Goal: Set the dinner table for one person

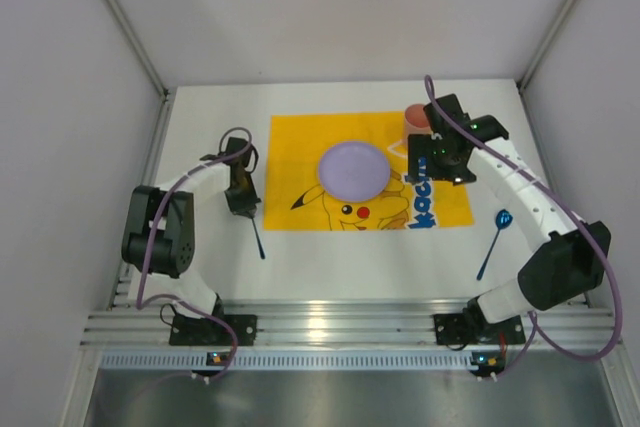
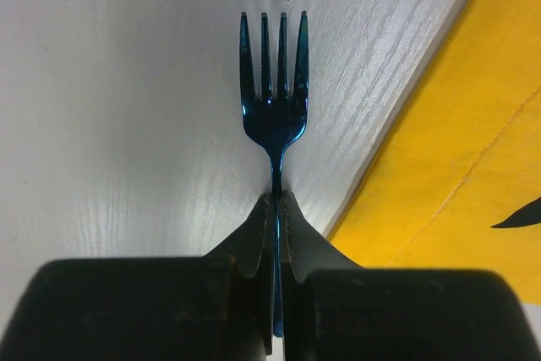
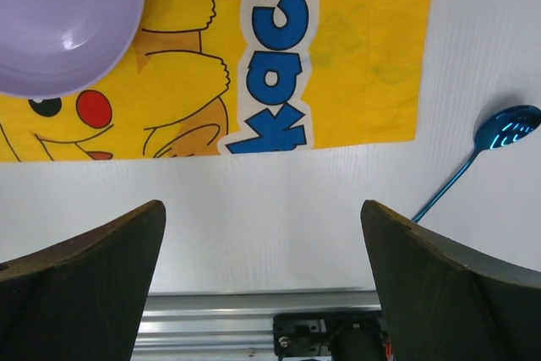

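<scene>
Your white dinner table (image 1: 350, 267) carries the yellow Pikachu mat (image 1: 295, 152) at its middle. Right of the mat, a blue spoon (image 1: 503, 219) lies on bare tabletop. Left, just beside the mat's edge, a blue fork (image 2: 273, 116): touching down or not, can't tell.

On my left wrist feed, the fork (image 2: 273, 99) shows as polished blue metal, mirror-glossy, over a white table (image 2: 110, 124) with a fine wood-like grain and a soft sheen. The yellow mat (image 2: 456, 141) reads as matt cloth with a stitched hem. The left gripper (image 2: 275, 205) has matt black plastic fingers (image 2: 254, 238). My right wrist feed shows a smooth, glossy lilac plastic plate (image 3: 59, 23) and a shiny blue metal spoon (image 3: 507, 127).
</scene>
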Robot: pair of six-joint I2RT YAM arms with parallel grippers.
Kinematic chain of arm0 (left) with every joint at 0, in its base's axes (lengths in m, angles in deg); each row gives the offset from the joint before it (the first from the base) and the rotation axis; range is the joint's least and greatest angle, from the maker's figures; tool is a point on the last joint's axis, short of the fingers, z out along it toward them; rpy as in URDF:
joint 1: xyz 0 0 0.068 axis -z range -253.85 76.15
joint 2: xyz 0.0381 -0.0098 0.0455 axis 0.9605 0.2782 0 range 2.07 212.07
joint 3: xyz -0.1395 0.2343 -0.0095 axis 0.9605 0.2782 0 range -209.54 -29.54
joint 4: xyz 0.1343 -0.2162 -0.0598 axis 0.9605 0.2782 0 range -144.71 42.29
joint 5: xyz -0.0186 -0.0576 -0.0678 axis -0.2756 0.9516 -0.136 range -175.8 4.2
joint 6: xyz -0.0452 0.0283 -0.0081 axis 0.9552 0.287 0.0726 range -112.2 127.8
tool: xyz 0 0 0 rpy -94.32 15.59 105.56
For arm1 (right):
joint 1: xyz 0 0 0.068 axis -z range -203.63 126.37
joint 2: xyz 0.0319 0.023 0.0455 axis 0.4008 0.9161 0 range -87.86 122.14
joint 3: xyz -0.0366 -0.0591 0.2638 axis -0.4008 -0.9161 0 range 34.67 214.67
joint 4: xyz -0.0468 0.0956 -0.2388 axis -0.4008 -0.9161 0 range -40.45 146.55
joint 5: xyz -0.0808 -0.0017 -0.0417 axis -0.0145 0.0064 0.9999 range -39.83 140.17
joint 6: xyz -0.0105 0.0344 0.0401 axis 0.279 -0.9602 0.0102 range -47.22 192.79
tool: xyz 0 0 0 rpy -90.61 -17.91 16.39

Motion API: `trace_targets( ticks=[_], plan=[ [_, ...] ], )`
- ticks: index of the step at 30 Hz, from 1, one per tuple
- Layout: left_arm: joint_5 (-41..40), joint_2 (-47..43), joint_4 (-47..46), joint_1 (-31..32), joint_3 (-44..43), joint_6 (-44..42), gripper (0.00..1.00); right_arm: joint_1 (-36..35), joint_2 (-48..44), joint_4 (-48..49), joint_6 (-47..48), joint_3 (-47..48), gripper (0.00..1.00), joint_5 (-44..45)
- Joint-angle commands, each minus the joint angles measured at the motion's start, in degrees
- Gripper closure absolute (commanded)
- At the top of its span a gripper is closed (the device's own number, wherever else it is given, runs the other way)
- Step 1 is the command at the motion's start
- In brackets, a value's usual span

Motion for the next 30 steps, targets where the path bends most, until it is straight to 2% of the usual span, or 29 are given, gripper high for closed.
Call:
trace_targets(
  ticks=[1,7,12,16,22,26,30],
  plan=[
    [0.18,5.17,-4.64,0.13,2.49,-0.42,1.0,0.23,0.35,0.12,1.02,2.35,0.01,1.1],
    [-1.65,1.39,0.1,0.13,-1.89,-2.88,1.0,0.31,-0.36,1.17,1.37,1.56,0.01,0.4],
    [-3.42,-0.11,4.94,0.05,-10.85,-5.96,1.0,0.31,-1.85,1.61,0.93,-0.02,0.01,0.13],
    [-1.75,1.47,7.4,0.13,-20.33,-6.93,1.0,0.31,-2.55,1.7,0.32,-1.51,0.02,-0.04],
    [1.41,10.42,7.58,1.27,-31.06,-7.63,1.0,0.31,-3.96,1.17,-0.03,-1.34,0.01,0.75],
    [1.5,17.55,9.95,3.21,-42.47,-8.33,1.0,0.31,-5.28,0.56,-0.47,-1.87,0.01,1.36],
    [1.51,22.82,11.09,5.66,-49.09,-10.44,1.0,0.31,-6.16,0.03,-1.53,-3.44,0.01,1.89]
  ],
)
